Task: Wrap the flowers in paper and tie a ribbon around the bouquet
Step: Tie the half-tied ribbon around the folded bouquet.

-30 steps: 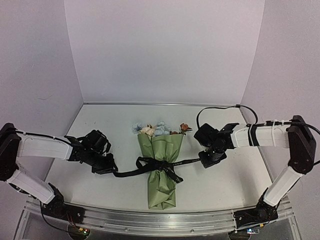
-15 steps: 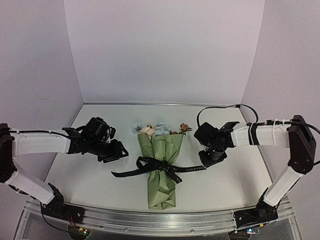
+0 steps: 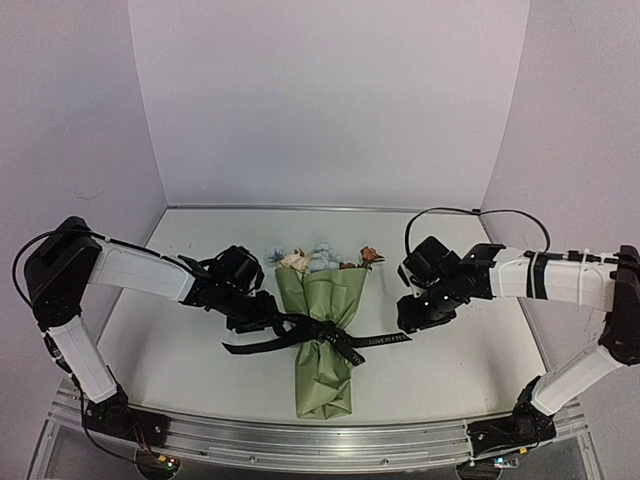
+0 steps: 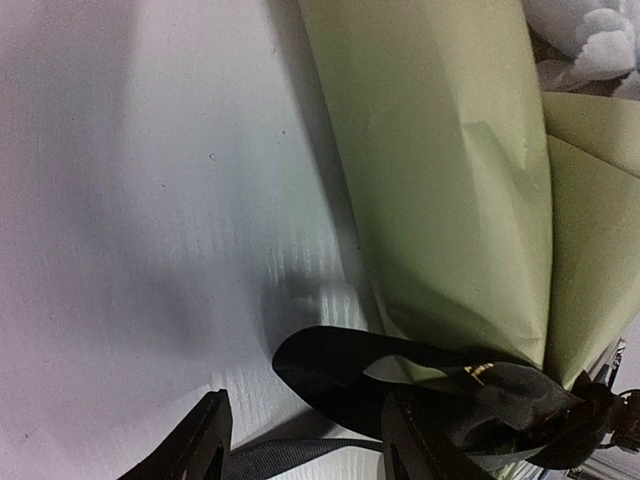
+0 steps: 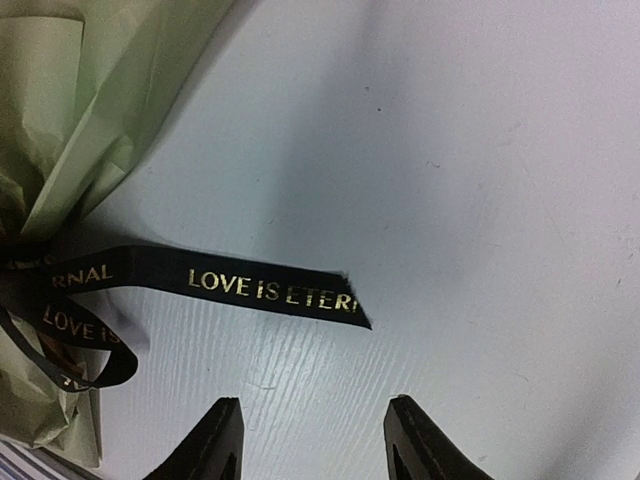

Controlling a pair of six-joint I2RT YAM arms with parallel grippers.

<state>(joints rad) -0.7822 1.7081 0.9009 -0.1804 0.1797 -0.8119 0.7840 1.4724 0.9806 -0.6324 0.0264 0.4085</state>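
The bouquet (image 3: 322,365), a single cone of crinkly olive-green paper (image 3: 320,295) with pale blue, cream and brownish-orange flowers (image 3: 312,258) showing at its wide far end, lies flat on the white table (image 3: 190,250), its narrow end pointing toward the arms' bases. One narrow black ribbon (image 3: 318,328) with gold lettering is knotted in a bow around the bouquet's waist, with one tail trailing off to the bouquet's left and one to its right. The black left gripper (image 3: 262,312) sits at the bouquet's left edge, just beside the bow. In the left wrist view its fingers (image 4: 205,445) stand apart, with a ribbon loop (image 4: 340,370) and the left tail lying between them; whether they touch the ribbon cannot be told. The black right gripper (image 3: 415,318) hangs near the bouquet's right side, clear of the paper, at the cut end of the right tail (image 5: 270,285). Its fingers (image 5: 215,440) are spread over bare table and grip nothing.
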